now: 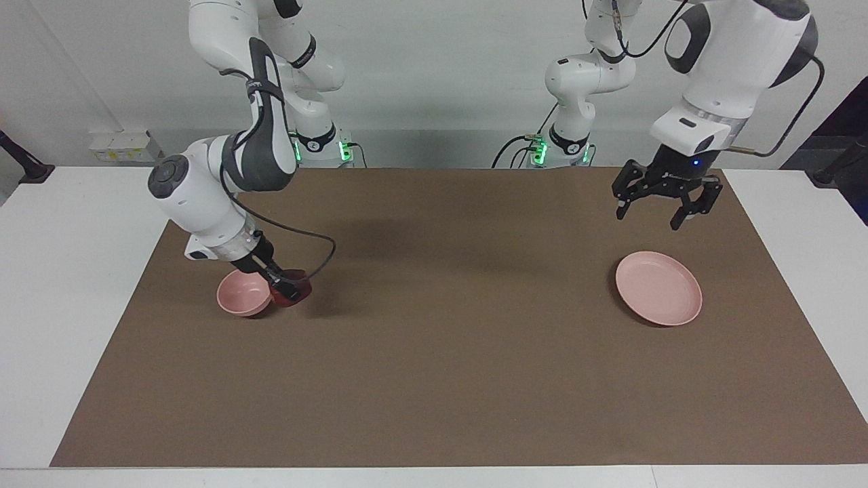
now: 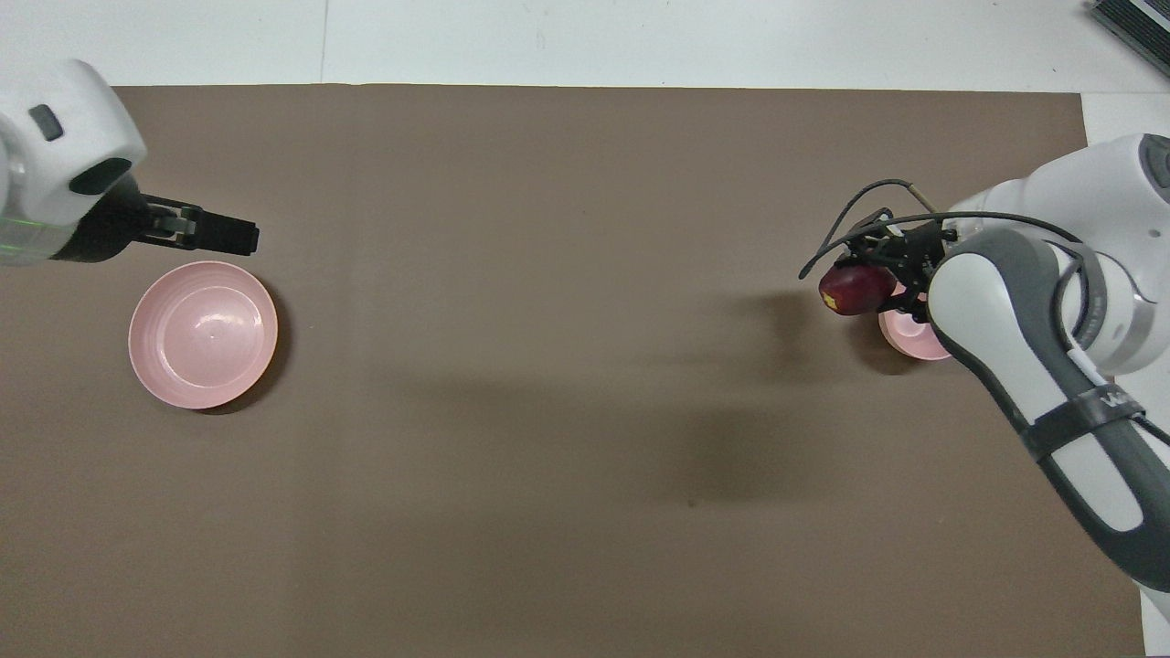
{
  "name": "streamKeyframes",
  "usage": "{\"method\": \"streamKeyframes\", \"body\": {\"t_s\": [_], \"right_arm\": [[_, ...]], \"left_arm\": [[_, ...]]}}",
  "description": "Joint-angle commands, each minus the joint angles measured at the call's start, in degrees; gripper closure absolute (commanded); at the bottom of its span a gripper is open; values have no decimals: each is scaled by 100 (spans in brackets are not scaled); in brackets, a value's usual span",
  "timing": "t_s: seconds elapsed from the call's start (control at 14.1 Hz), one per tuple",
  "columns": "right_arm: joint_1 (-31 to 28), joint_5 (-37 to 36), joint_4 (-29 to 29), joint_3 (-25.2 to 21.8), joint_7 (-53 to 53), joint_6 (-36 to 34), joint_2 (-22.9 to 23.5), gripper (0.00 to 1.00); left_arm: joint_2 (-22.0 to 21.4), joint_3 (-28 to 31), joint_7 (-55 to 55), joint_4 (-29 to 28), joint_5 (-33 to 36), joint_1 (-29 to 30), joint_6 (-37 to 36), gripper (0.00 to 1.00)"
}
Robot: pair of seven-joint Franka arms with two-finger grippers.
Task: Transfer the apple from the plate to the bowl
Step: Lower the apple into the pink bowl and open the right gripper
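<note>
Already the apple [image 1: 293,290] is off the plate [image 1: 658,287], which lies bare on the brown mat [image 1: 447,352] toward the left arm's end of the surface. That half of the job looks finished. The right pincer [image 1: 283,290] is pinching the apple, its fingers pressed onto the fruit's sides, and holds it low, just beside the bowl [image 1: 243,293] on the side toward the middle of the surface. In the facing view the fruit overlaps the bowl's rim but does not sit inside it; in the overhead view the apple [image 2: 856,289] covers only the edge of the bowl [image 2: 907,334], most of which hides under the right arm's wrist. So the carry seems nearly complete, yet the apple is not over the bowl's hollow.

What remains, by my judgement: a short shift so the fruit hangs over the bowl's centre, perhaps a small lift to clear the rim, then a release and a withdrawal. Whether the apple touches the rim now I cannot tell.

The left pincer [image 1: 668,202] hangs with its fingers spread and holds nothing, up in the air near the plate, toward the robots' edge of the mat; that arm is still moving away.
</note>
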Motion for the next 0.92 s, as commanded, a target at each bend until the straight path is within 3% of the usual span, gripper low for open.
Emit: {"method": "streamKeyframes", "body": {"t_s": [0.0,0.28,0.36,0.43,0.57,0.85], "right_arm": [[-36,-562,-92,43,-217,-83,19,100],[-133,-1072,-111,43,-313,119,318,97],[-115,-1178,-67,52,-322,59,327,43],[-98,-1179,3,52,-331,23,318,0],[-80,-1188,38,78,-601,-117,126,0],[-36,-1171,82,113,-1761,-477,-445,0]], "left_arm": [[90,427,36,632,73,-396,-625,0],[38,743,36,643,64,-686,-889,0],[20,753,27,634,64,-687,-969,0],[-67,762,27,616,47,-678,-987,0],[-461,753,-34,241,56,-590,-970,0],[-569,735,-52,36,64,-599,-1005,0]]}}
